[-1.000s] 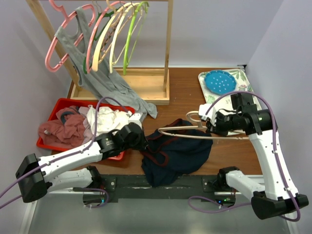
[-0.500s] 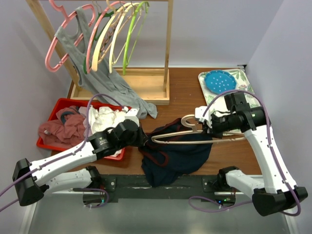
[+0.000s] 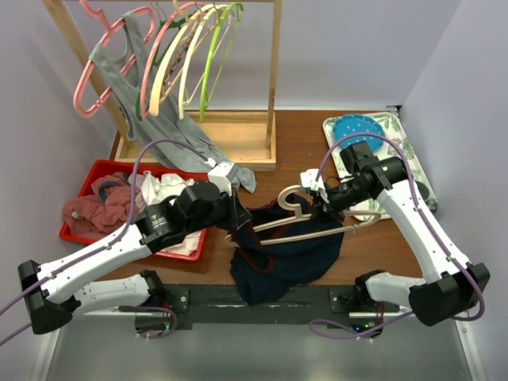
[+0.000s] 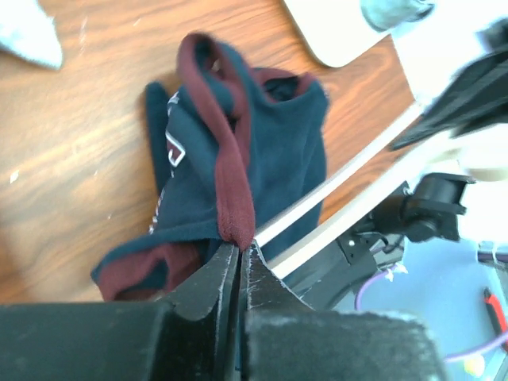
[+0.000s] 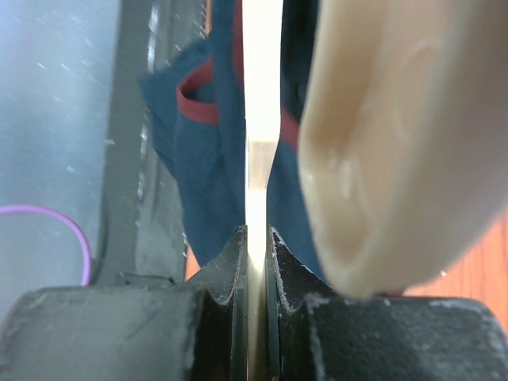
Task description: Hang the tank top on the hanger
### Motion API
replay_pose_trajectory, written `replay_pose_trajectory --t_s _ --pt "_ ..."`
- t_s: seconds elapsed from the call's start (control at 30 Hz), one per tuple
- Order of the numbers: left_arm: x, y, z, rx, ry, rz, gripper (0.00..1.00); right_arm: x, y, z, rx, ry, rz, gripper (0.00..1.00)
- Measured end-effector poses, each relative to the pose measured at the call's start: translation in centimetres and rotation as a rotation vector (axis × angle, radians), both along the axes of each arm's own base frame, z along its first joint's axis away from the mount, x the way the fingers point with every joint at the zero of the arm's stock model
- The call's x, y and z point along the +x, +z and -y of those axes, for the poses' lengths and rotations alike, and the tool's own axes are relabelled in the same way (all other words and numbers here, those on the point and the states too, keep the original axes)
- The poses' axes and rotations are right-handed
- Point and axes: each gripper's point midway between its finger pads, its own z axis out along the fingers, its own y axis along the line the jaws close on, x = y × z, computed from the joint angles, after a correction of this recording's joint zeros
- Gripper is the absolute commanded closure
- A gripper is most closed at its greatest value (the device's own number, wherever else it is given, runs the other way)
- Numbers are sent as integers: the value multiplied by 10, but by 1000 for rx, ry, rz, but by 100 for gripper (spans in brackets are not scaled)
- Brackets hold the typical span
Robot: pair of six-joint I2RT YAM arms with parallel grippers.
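While the tank top (image 3: 290, 255) lies crumpled on the desk (image 3: 309, 151), the left fingers (image 4: 208, 287) are closed on its dark red trim (image 4: 234, 182), which stretches straight out from their tips. Right fingers (image 5: 228, 266) are clamped on a thin bar of the tan hanger (image 5: 260, 103), which runs straight ahead of them above the navy cloth. Hanger's far shoulder ends just beside the left fingers; its curled hook sits close beside the right fingers.
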Motion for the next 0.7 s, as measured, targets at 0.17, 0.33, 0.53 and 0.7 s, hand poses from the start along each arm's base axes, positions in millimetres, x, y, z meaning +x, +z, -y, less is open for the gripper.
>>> replay_pose_trajectory --t_s 0.17,0.33,0.53,0.7 --pt "0 30 9 -9 -85 80 44 -1 -1 -10 41 9 -74 100" --pt "-5 60 8 13 -189 184 23 2 -2 -16 56 4 -135 100" --pt "-10 94 -8 111 -337 399 12 15 11 -28 113 41 -104 100" --pt "-31 79 -19 190 -553 538 9 25 14 -35 156 99 -51 100"
